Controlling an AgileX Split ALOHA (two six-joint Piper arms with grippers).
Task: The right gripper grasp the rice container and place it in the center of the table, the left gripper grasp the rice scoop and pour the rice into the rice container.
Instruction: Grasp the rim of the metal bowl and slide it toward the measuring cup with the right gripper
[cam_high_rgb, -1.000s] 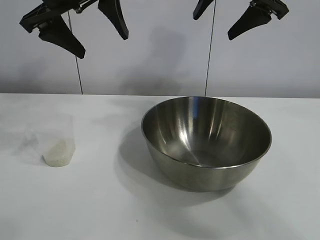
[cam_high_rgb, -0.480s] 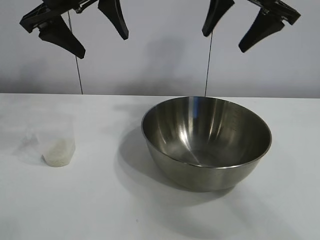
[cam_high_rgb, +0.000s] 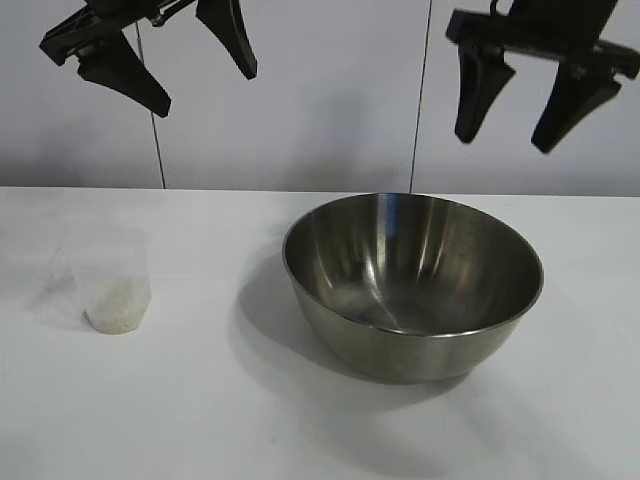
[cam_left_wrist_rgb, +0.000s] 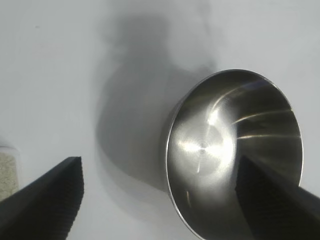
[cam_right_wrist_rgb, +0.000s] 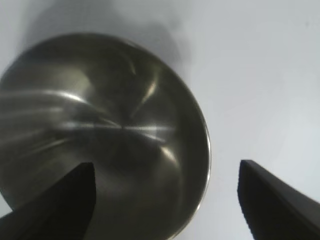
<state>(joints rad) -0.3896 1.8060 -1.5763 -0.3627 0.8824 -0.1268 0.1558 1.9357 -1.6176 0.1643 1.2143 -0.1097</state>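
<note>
1. The table (cam_high_rgb: 200, 420) fills the whole lower scene, white and matte, running back to a pale wall (cam_high_rgb: 330, 90).
2. The bowl (cam_high_rgb: 413, 285) sits upright right of centre on the table, shiny and deep, nothing inside it. It casts a soft shadow to its left. The left wrist view shows its polished inside (cam_left_wrist_rgb: 235, 155); the right wrist view shows the rim (cam_right_wrist_rgb: 202, 150) lying between that arm's two fingers, well below them.
3. Up at the right, the right gripper (cam_high_rgb: 520, 125) has dropped lower than a moment ago and now points almost straight down. It hangs above the bowl's far right rim, clear of it. Fingers (cam_high_rgb: 477, 90) spread wide, holding nothing.
4. Up at the left, the left gripper (cam_high_rgb: 195, 85) hangs high above the table's left side, angled down toward the centre. Fingers (cam_high_rgb: 125, 75) spread wide, nothing between them. No change there.
5. The scoop (cam_high_rgb: 115, 280) stands upright at the left, well apart from the bowl, a small translucent cup with white rice (cam_high_rgb: 117, 308) in its bottom. Neither gripper touches it.
</note>
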